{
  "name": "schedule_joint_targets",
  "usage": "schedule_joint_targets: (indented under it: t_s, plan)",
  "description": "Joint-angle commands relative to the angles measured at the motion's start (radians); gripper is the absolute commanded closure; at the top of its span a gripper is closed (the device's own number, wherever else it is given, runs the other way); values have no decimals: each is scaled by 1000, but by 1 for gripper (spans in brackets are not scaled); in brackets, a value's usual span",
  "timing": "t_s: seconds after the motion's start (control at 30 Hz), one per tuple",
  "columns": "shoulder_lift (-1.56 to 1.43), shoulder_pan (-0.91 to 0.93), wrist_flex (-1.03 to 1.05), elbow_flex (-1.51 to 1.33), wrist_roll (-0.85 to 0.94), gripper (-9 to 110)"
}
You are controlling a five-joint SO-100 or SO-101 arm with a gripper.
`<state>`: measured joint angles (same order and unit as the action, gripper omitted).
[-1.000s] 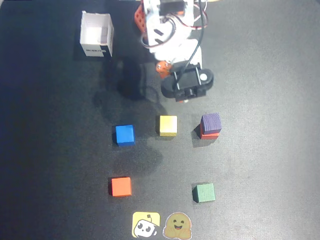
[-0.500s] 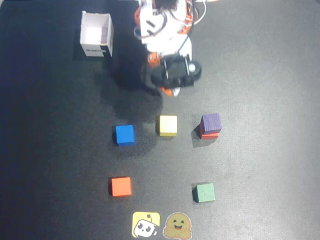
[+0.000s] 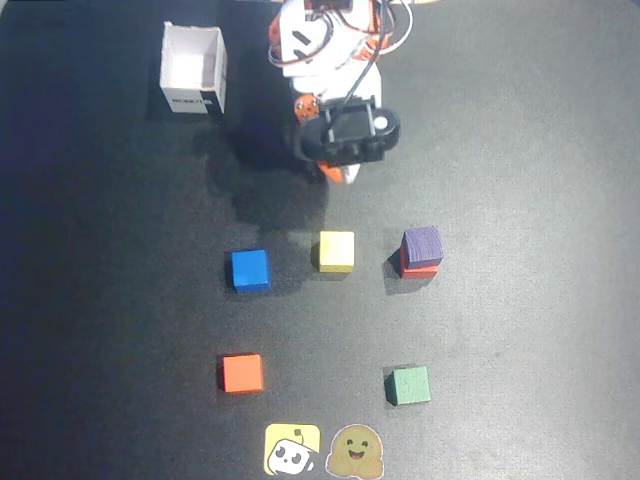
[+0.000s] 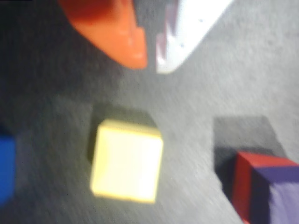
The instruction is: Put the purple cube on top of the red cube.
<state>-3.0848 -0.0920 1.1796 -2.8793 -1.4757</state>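
Observation:
The purple cube (image 3: 422, 243) sits on top of the red cube (image 3: 420, 269) at the right of the middle row; only the red cube's lower edge shows from above. In the wrist view the stack is at the lower right, purple cube (image 4: 280, 196) over red cube (image 4: 244, 179). My gripper (image 3: 338, 172) is up near the arm's base, well away from the stack. In the wrist view the gripper (image 4: 150, 63) has its orange and white fingertips nearly together with nothing between them.
A yellow cube (image 3: 336, 251) and a blue cube (image 3: 249, 270) lie in the same row. An orange-red cube (image 3: 242, 373) and a green cube (image 3: 407, 385) lie nearer the front. A white open box (image 3: 192, 70) stands at the back left. Two stickers (image 3: 325, 452) are at the front edge.

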Motion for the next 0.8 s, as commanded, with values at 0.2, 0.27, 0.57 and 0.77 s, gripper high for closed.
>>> schedule_joint_targets:
  t_s: [0.2,0.27,0.57,0.77]
  plan:
    - [-8,26,87,6,-41,101]
    - [-8,26,87,6,-41,101]
    - [-8,26,87,6,-41,101]
    - [-8,26,87,6,-41,101]
